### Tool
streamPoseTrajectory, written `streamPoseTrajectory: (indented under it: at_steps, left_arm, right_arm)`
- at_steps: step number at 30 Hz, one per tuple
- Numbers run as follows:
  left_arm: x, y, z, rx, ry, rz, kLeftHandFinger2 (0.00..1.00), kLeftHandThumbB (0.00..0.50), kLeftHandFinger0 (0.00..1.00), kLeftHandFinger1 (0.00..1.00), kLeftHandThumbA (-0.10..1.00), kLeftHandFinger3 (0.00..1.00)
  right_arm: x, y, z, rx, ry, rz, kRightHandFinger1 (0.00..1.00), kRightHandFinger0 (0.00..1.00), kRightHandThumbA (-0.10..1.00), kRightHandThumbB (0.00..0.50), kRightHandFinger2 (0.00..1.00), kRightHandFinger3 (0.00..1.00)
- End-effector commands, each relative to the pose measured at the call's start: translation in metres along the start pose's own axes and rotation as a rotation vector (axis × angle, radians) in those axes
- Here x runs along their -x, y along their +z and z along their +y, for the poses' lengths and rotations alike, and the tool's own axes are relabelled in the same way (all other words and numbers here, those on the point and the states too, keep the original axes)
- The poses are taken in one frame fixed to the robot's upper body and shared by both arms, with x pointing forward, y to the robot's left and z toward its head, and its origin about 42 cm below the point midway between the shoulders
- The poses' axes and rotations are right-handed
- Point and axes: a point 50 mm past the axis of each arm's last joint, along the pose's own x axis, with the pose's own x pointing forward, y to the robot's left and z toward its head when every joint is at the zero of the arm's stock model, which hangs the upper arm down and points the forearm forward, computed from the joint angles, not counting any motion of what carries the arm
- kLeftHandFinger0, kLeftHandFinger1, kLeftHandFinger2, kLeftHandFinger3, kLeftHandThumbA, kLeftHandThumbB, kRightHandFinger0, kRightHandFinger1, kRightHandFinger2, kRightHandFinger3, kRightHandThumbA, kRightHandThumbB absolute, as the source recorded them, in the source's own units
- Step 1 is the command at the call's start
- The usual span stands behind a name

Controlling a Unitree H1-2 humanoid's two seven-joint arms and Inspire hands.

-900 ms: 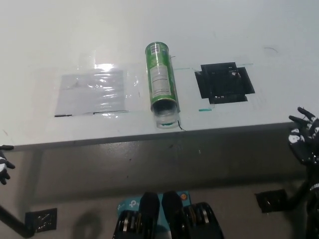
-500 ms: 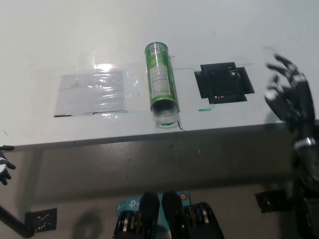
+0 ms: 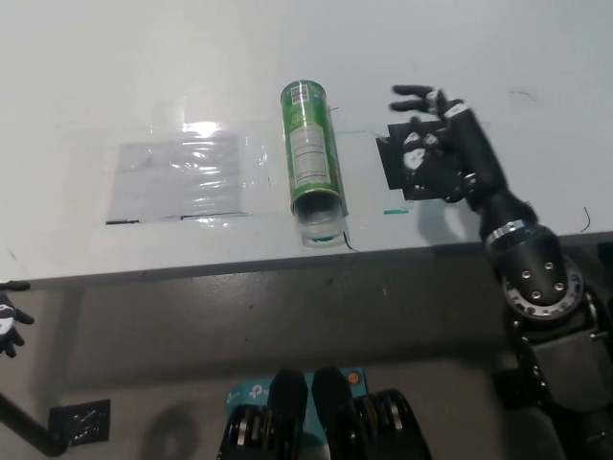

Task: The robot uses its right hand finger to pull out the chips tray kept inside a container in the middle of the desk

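1. We are hovering our right hand (image 3: 433,144), fingers spread and holding nothing, right of the container (image 3: 310,159).
2. The container is lying mid-bench (image 3: 144,67), tray (image 3: 317,226) poking from its near mouth.
3. We are judging one finger should hook that tray.

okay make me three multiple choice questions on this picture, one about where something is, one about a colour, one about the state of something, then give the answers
1. Where is the right robot hand?
A. Over the black patch right of the can
B. Inside the can's mouth
C. Below the desk edge

2. What colour is the can?
A. Red
B. Green
C. Blue

3. How does the can stand?
A. Upright, lid on
B. Upside down
C. Lying on its side, open mouth toward the desk's near edge

Answers:
1 A, the black hand covers part of the patch, apart from the can.
2 B, its label is green.
3 C, its clear open end lies near the desk edge.

The left robot hand rests at the lower left, below the desk.
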Motion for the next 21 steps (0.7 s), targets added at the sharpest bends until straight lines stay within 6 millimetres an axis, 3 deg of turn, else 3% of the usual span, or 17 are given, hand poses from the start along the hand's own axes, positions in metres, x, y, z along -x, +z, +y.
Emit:
streamPoseTrajectory:
  at_steps: [1,9,12,17,21]
  left_arm:
    - [-0.002,0.019,0.013,-0.049,-0.013,-0.038,0.38,0.0,0.29,0.29,0.19,0.58]
    - [-0.003,0.019,0.016,-0.064,-0.016,-0.053,0.37,0.0,0.26,0.28,0.18,0.56]
    - [-0.003,0.02,0.018,-0.072,-0.019,-0.053,0.37,0.0,0.28,0.29,0.2,0.56]
    - [-0.004,0.021,0.018,-0.07,-0.026,-0.055,0.36,0.0,0.25,0.27,0.21,0.56]
    - [-0.005,0.023,0.019,-0.071,-0.028,-0.055,0.36,0.0,0.26,0.28,0.21,0.56]
  right_arm:
    - [-0.019,0.021,-0.002,0.141,0.091,-0.148,0.0,0.02,-0.1,0.284,0.74,0.79]
    - [-0.025,0.014,0.005,0.226,0.171,-0.161,0.0,0.0,-0.1,0.288,0.7,0.76]
    - [-0.028,0.013,0.01,0.241,0.206,-0.174,0.0,0.04,-0.1,0.278,0.7,0.77]
    - [-0.03,0.012,0.019,0.273,0.237,-0.195,0.0,0.0,-0.1,0.264,0.7,0.77]
    - [-0.032,0.01,0.026,0.286,0.249,-0.237,0.0,0.0,-0.1,0.289,0.67,0.75]
